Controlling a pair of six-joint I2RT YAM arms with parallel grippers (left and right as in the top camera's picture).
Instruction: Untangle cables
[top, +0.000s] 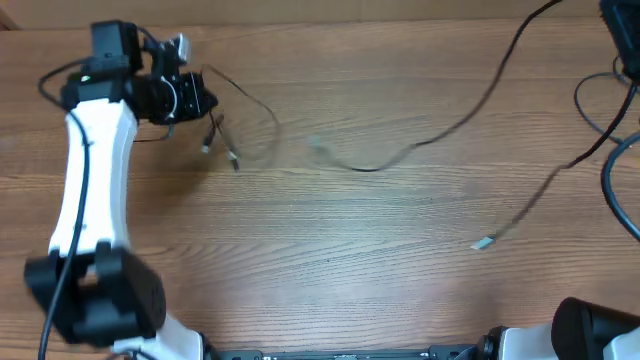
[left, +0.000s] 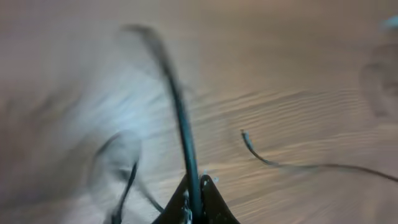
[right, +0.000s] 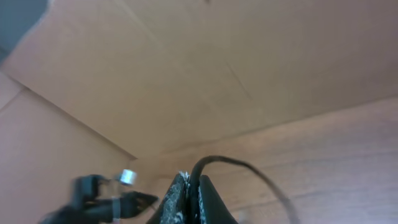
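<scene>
The left gripper (top: 203, 101) sits in the upper left of the overhead view, at the end of its white arm (top: 95, 170) over the wooden table (top: 330, 270). The left wrist view is blurred. In it the fingers (left: 219, 213) are pressed together on a black cable (left: 179, 112) that rises from them toward the top of the frame. A second cord with a plug end (left: 245, 137) trails off to the right.

Just right of that gripper in the overhead view, the cables (top: 262, 125) spread in thin loose loops on the wood. Two small plug tips (top: 206, 148) lie below them. Further right, a long cable (top: 440, 135) runs from the middle of the frame up to the upper right edge. Right of centre and lower down, another cable (top: 530, 200) ends in a silver plug (top: 483, 243) on the table and leads toward the right edge.

In the right wrist view, the right gripper (right: 191, 196) is clamped on an arching cable (right: 227, 162) that curves to the right. The left gripper (right: 127, 176) shows at the lower left.
</scene>
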